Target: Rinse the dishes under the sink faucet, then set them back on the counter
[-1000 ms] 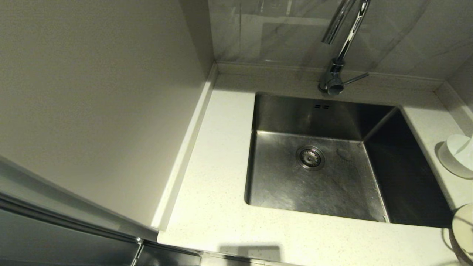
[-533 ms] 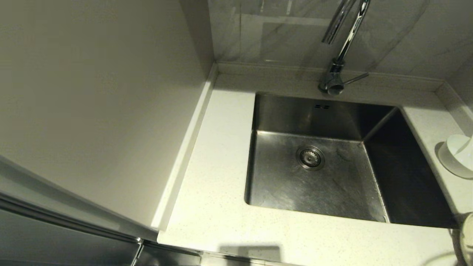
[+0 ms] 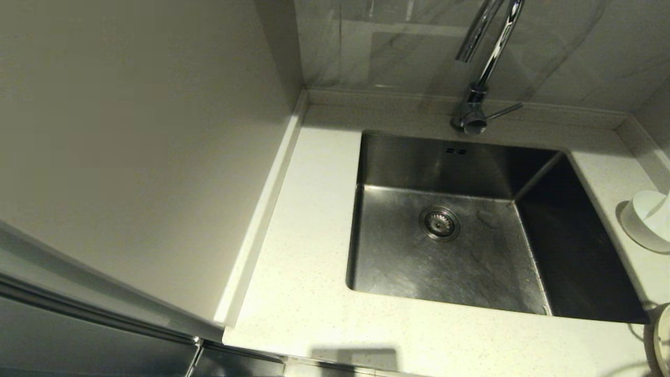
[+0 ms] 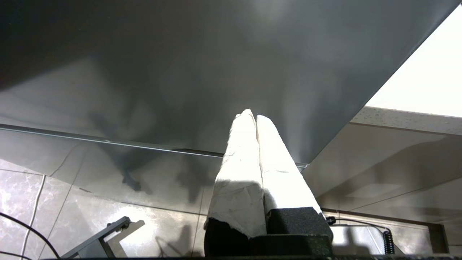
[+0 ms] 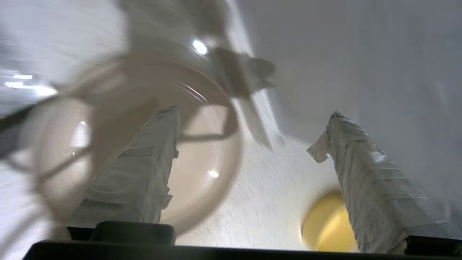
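- We see the speckled counter (image 3: 303, 293) framing the sink (image 3: 450, 157).
- The white bowl (image 3: 646, 217) sits on its right strip.
- The cream plate (image 5: 202, 169) lies flat on it, a yellow object (image 5: 325, 224) nearby.

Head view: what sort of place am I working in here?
Most likely a home kitchen, at a sink corner. A square stainless steel sink is set into a speckled stone counter, a chrome gooseneck faucet stands behind it, and a white bowl sits to the right.

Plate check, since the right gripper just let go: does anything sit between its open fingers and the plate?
Nothing visible does. The right gripper is open just above the cream plate on the counter; a yellow object lies aside.
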